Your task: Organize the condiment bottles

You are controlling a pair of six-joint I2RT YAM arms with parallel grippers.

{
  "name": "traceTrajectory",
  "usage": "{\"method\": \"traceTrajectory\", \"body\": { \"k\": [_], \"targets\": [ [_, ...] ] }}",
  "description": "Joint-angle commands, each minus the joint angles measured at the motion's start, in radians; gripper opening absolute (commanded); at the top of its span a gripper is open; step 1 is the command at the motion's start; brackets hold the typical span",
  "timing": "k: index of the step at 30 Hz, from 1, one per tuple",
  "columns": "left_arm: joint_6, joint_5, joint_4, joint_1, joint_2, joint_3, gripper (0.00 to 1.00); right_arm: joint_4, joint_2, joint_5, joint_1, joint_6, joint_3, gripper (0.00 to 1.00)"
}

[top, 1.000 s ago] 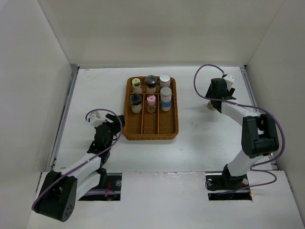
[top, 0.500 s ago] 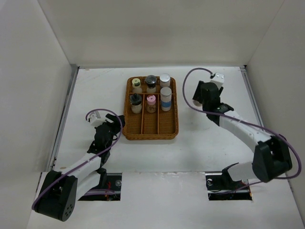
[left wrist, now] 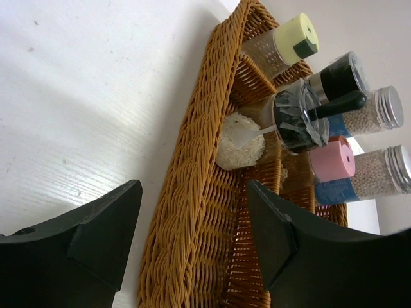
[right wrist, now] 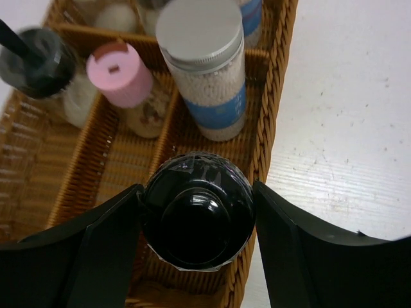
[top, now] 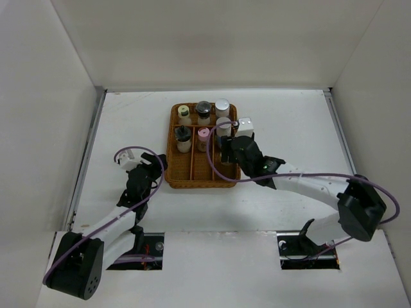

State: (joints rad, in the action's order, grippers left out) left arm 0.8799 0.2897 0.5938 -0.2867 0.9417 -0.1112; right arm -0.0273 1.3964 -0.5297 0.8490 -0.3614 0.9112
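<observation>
The brown wicker tray [top: 192, 173] holds several condiment bottles: a yellow-green-lidded one [top: 184, 113], black-lidded ones [top: 203, 109] [top: 183, 136], a pink-lidded one [top: 203, 136] and silver-lidded ones [top: 222, 106]. My right gripper [top: 226, 149] is shut on a black-lidded bottle [right wrist: 198, 218] over the tray's near right compartment, just in front of a silver-lidded jar with a blue label [right wrist: 205, 70]. I cannot tell whether the held bottle touches the tray floor. My left gripper [left wrist: 192, 199] is open and empty, its fingers either side of the tray's left rim [left wrist: 186, 192].
White walls close off the table on the left, back and right. The tray's near compartments [top: 202, 168] hold bottles at their back ends. The right arm's purple cable [top: 308, 174] loops over the right part of the tray.
My right arm has swung left from the far right of the table to the tray, carrying the black-lidded bottle. The left arm has barely moved.
</observation>
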Motion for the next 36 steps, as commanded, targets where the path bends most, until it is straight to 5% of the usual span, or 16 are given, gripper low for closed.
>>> {"method": "traceTrajectory", "body": {
  "k": [1, 4, 14, 24, 31, 36],
  "targets": [
    [-0.025, 0.022, 0.028, -0.002, -0.035, -0.016, 0.65, -0.127, 0.039, -0.012, 0.0, 0.027, 0.045, 0.5],
    [-0.032, 0.026, 0.008, 0.001, -0.032, -0.028, 0.65, -0.151, 0.081, -0.013, 0.0, 0.027, 0.022, 0.55],
    [-0.045, 0.049, -0.133, 0.002, -0.055, -0.084, 0.68, -0.181, 0.04, -0.016, 0.026, 0.035, -0.032, 0.99],
    [-0.052, 0.008, -0.341, 0.016, -0.081, -0.209, 0.7, -0.319, -0.27, -0.142, -0.038, -0.053, -0.273, 1.0],
    [-0.058, 0.006, -0.408, 0.047, -0.083, -0.274, 0.73, -0.376, -0.272, -0.05, -0.227, -0.223, -0.405, 1.0],
    [-0.047, -0.003, -0.408, 0.047, -0.028, -0.314, 0.73, -0.382, -0.218, -0.016, -0.233, -0.232, -0.39, 1.0]
  ]
}}
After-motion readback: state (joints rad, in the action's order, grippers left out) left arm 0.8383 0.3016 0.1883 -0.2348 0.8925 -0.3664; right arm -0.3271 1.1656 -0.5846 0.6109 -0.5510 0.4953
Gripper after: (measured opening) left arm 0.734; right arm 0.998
